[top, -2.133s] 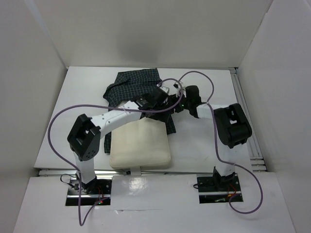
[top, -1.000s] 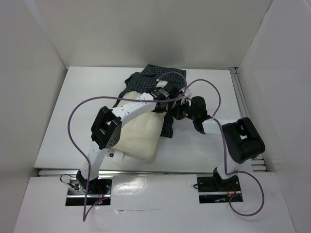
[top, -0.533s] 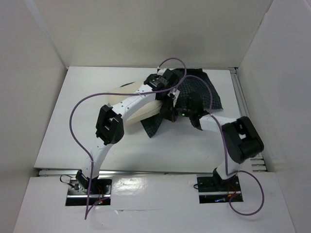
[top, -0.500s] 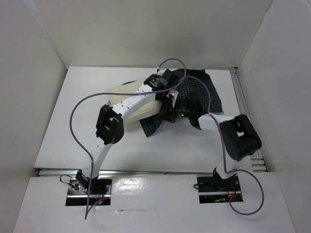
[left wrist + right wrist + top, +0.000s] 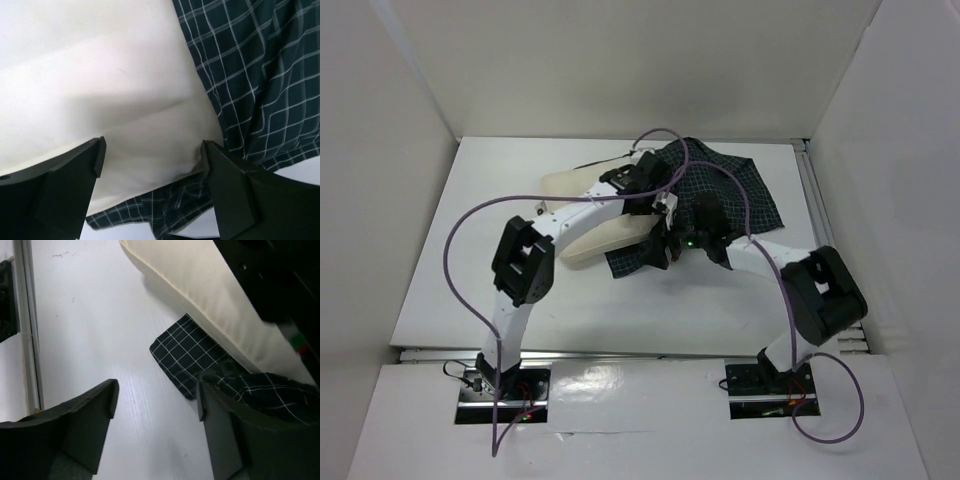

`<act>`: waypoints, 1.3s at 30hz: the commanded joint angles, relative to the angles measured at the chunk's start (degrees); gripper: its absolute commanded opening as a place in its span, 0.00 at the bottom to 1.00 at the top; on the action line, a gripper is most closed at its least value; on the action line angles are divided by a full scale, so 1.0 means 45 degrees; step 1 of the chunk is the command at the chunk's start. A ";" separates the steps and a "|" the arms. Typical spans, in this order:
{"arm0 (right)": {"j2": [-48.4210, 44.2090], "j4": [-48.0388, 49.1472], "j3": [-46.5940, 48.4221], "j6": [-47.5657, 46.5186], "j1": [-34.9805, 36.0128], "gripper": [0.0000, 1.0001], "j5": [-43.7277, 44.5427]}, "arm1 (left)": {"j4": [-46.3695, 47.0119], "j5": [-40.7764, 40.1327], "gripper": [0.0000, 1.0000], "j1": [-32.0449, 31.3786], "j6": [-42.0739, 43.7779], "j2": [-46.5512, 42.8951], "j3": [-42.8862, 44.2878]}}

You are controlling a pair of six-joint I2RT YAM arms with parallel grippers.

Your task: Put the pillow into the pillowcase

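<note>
Working on the insertion step, judged well short of done. Left pincer (image 5: 152, 150) spread wide, gripping nothing, hanging tilted over the pillow (image 5: 100, 85); pillowcase (image 5: 260, 75) lapping the pillow to that pincer's right and showing beneath its near edge. Right pincer (image 5: 156, 387) likewise gaping and empty, low over the counter (image 5: 75, 325), a flat corner of checked cloth just ahead between its jaws, the pillow beyond that. As a container, apparently holds only one end of the pillow so far (true mouth of the pillowcase hidden by both arms); bulk lying bare, away from the right pincer. Next, probably: pinch the open edge, hold it wide, shove the pillow deeper.
</note>
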 commanded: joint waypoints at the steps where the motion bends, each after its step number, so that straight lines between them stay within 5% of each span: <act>1: -0.2022 -0.0835 0.0400 0.0757 0.0190 0.77 0.2893 | 0.1928 -0.0159 0.96 0.0370 0.0166 -0.2855 -0.1626; 6: -0.2555 -0.2434 0.1471 0.1541 -0.0180 0.84 0.6749 | 0.1951 -0.0157 0.97 0.0899 0.0342 -0.4889 -0.2807; 10: -0.1623 -0.3431 0.2915 0.2749 -0.0181 0.84 1.1309 | 0.1503 -0.0313 0.97 0.1775 0.0225 -0.4698 -0.2944; 18: 0.2129 -0.3667 0.6881 0.2577 0.0579 0.80 1.2847 | 0.1287 0.1150 0.98 0.3028 -0.0088 -0.2864 -0.1638; 27: 0.4964 -0.3630 0.8718 0.2147 0.0834 0.62 1.5291 | -0.0118 0.1620 0.99 0.3380 -0.0088 0.1180 0.2035; 30: 0.5316 -0.3745 0.9069 0.2147 0.0834 0.39 1.5486 | -0.0119 0.2047 0.96 0.3380 -0.0088 0.1962 0.2193; 32: 0.5316 -0.3862 0.9227 0.2284 0.0951 0.23 1.5602 | 0.0037 0.2361 0.83 0.3380 0.0069 0.2176 0.2193; 33: 0.5316 -0.3978 0.9343 0.2284 0.0951 0.18 1.5603 | 0.0192 0.2362 0.66 0.3244 0.0069 0.2295 0.2058; 35: 0.5026 -0.4096 0.9461 0.2284 0.1088 0.00 1.5313 | 0.0386 0.2714 0.01 0.3127 0.0303 0.2491 0.2056; 39: 0.4419 -0.3688 0.9149 0.1993 0.1088 0.00 1.2160 | 0.2138 0.3592 0.00 0.2756 0.0908 0.1949 0.0871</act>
